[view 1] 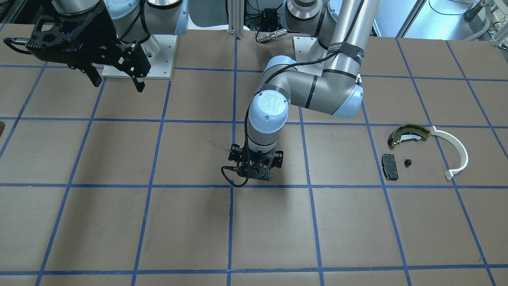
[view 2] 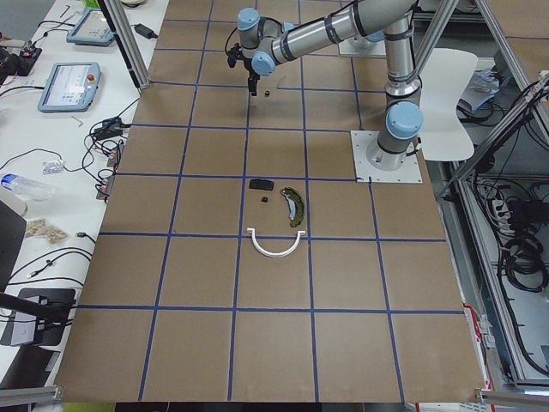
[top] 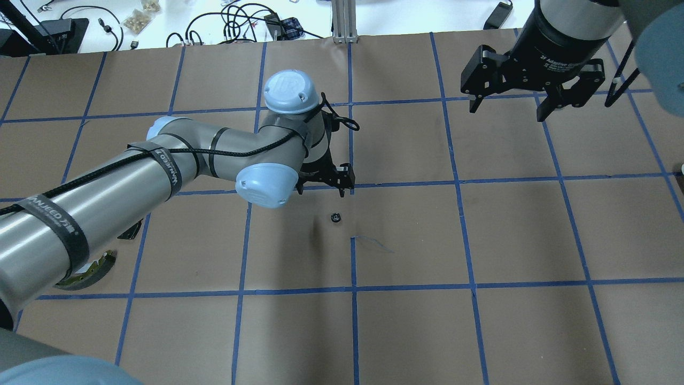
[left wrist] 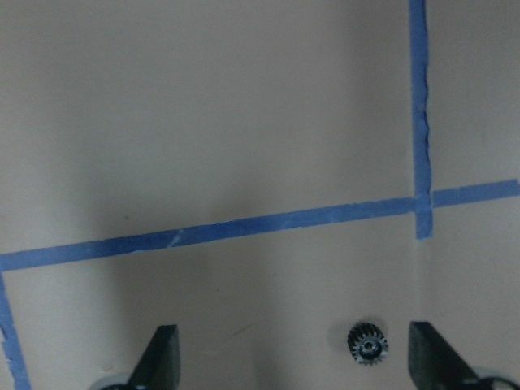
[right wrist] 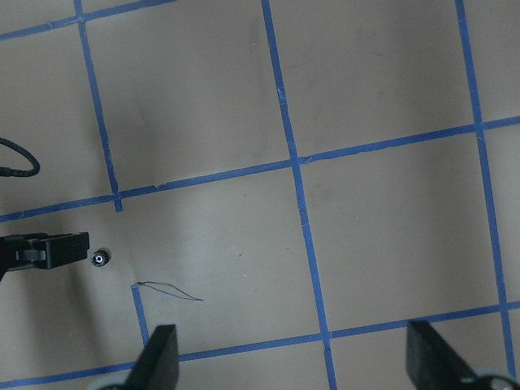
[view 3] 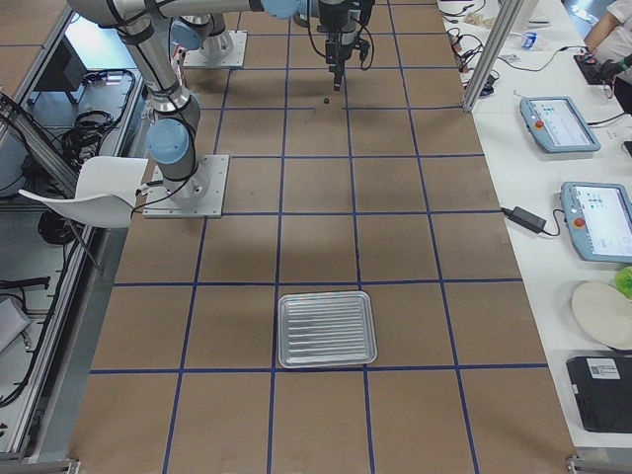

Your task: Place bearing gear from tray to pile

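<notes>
A small black bearing gear lies on the brown table near the middle, far from the tray. In the left wrist view the gear sits on the table between the fingers, nearer the right-hand finger. My left gripper points down over it, open and empty. My right gripper hangs open and empty, high above the table. The pile holds an olive-gold brake shoe, a white arc, a black pad and a second small gear. The silver tray looks empty.
The table is brown paper with a blue tape grid. A thin loose thread lies on the paper near the gear. Tablets, cables and other gear rest on white side benches beyond the table edge.
</notes>
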{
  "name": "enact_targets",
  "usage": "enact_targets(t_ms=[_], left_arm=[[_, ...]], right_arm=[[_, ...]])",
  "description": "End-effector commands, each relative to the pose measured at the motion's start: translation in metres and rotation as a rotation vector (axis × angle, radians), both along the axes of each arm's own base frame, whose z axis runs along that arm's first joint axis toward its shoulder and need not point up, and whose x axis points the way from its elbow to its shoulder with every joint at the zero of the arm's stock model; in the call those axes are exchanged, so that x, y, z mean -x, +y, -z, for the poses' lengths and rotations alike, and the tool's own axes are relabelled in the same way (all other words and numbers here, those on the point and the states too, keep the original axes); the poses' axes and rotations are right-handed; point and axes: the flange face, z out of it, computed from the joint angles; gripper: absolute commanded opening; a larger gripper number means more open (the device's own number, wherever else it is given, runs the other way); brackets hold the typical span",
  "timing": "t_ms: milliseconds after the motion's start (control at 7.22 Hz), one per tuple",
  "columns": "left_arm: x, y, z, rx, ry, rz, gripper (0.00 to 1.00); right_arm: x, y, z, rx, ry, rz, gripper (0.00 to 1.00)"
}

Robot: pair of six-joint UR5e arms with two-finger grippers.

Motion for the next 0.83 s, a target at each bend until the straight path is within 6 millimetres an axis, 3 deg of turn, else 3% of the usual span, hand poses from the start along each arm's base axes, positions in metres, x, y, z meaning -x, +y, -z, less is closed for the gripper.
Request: enact_targets(t_ms=[0, 277, 554, 692], left_arm=[[0.013, 0.026, 0.032, -0.018, -0.009, 0.024, 1.0], [0.008, 0.034, 0.045, -0.005, -0.001, 0.03, 0.98], [0.009, 0.031, 0.042, 0.002, 0.008, 0.022, 0.84], [0.009, 0.032, 0.043, -0.002, 0.005, 0.024, 0.71]], right_arm=[[0.0, -0.001, 0.001, -0.003, 0.003, 0.003, 1.0], [0.001, -0.009, -0.007, 0.086, 0.01, 0.001, 1.0], [0.001, -0.01, -0.002, 0.083, 0.006, 0.005, 1.0], [0.001, -0.01, -0.002, 0.083, 0.006, 0.005, 1.0]])
